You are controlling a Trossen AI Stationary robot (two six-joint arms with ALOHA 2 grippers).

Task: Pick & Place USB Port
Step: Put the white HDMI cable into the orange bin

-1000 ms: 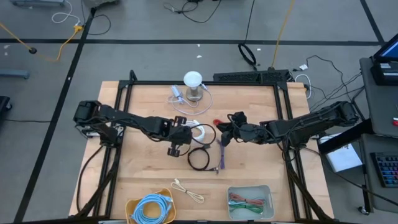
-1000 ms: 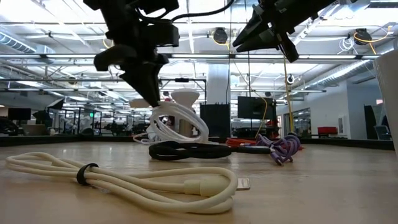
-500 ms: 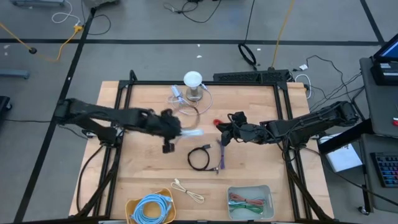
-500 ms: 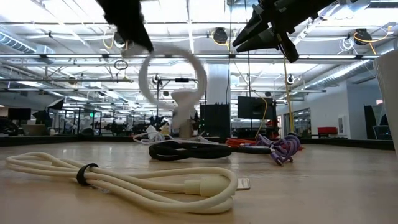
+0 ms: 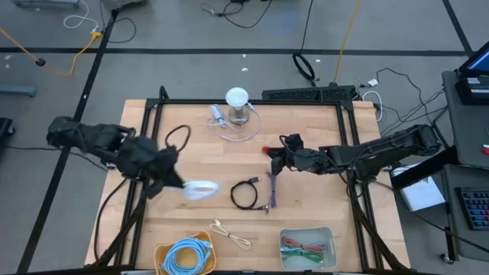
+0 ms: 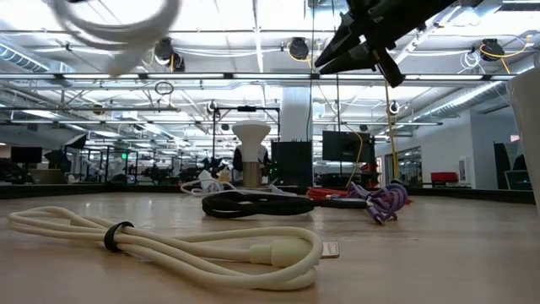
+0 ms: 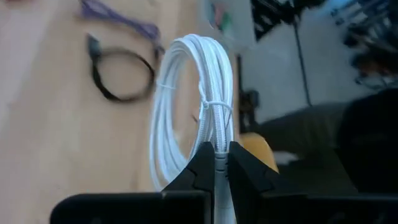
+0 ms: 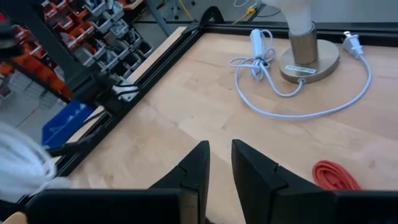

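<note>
Bright, even overhead light from ceiling strip lights (image 6: 253,52); shadows on the pale wooden desk (image 5: 306,206) are faint. The coiled white cable (image 5: 200,189) smears with motion blur.

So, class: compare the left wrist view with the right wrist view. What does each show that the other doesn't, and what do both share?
Left wrist view only: the black cable and purple cable lying on the table, and the left gripper shut on a coiled white cable.
Right wrist view only: the lamp with its white cord, the red cable, and the right gripper, holding nothing.
Both: the wooden table, and that white cable, blurred at the right wrist picture's edge.
</note>
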